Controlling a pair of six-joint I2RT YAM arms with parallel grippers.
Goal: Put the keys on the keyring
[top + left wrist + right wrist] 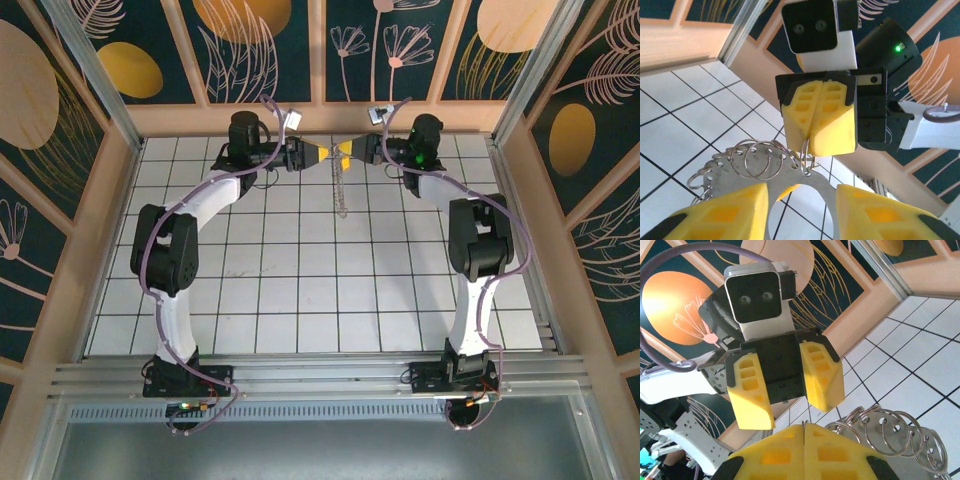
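Both arms reach to the far edge of the white tiled table (300, 280) and meet nose to nose in front of the wooden rail there, the left arm (165, 250) bowing in from one side and the right arm (480, 240) from the other. The right fingers (827, 115) are pressed flat together, and one thin wire loop sticks out of their tip, so they are pinching the keyring (815, 181) by that loop. The keyring is a flat, curved strip of silver metal with a row of round holes along it, and a cluster of small wire rings (875, 430) is threaded through the holes. From above it shows as a thin pale sliver hanging under the spot where the two arms meet, clear of the tiles. The left fingers (751, 390) stand apart with a plain gap between them, gripping nothing. Seen from the left wrist, the strip sits in that gap, just in front of the yellow tips. Whether it brushes either pad I cannot tell. A small green light (898, 48) glows on the right arm's wrist, and dark panels with drawn flowers (90, 60) close in the table on all sides but the near one.
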